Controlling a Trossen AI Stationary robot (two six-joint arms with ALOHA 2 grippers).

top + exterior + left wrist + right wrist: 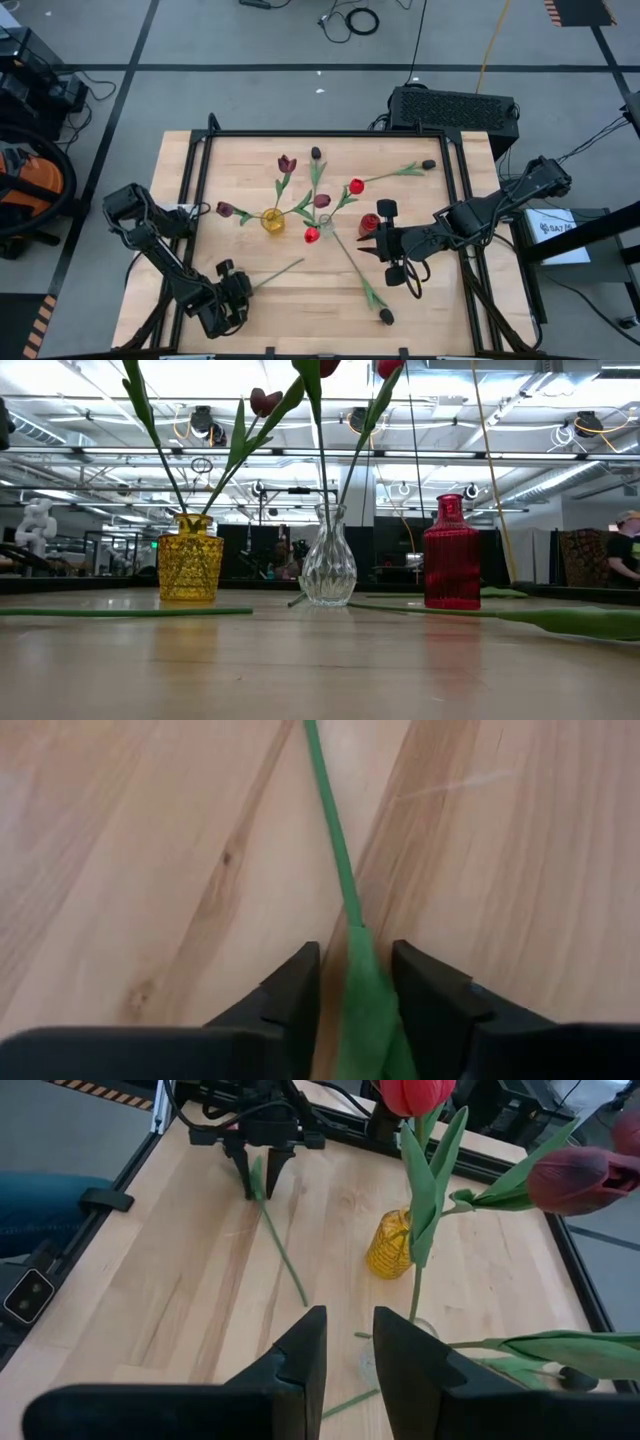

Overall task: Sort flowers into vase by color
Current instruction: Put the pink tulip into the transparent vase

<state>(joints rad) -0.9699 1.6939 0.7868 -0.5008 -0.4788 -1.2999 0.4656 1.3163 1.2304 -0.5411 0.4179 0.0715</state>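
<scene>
One loose flower stem (335,850) was recorded lying flat on the counter (300,300), straddled lengthwise by the half-closed left end effector (355,990), the narrowed, empty right end effector (348,1342) being farther away.

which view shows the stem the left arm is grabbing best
The left wrist view: the green stem runs between the left gripper jaws. The high view shows it thin, the right wrist view from afar, and the low view as a flat line.

No words or numbers clear enough to read anywhere. Only tiny dark marks on a white sheet (553,226) beside the table, too small to make out.
</scene>
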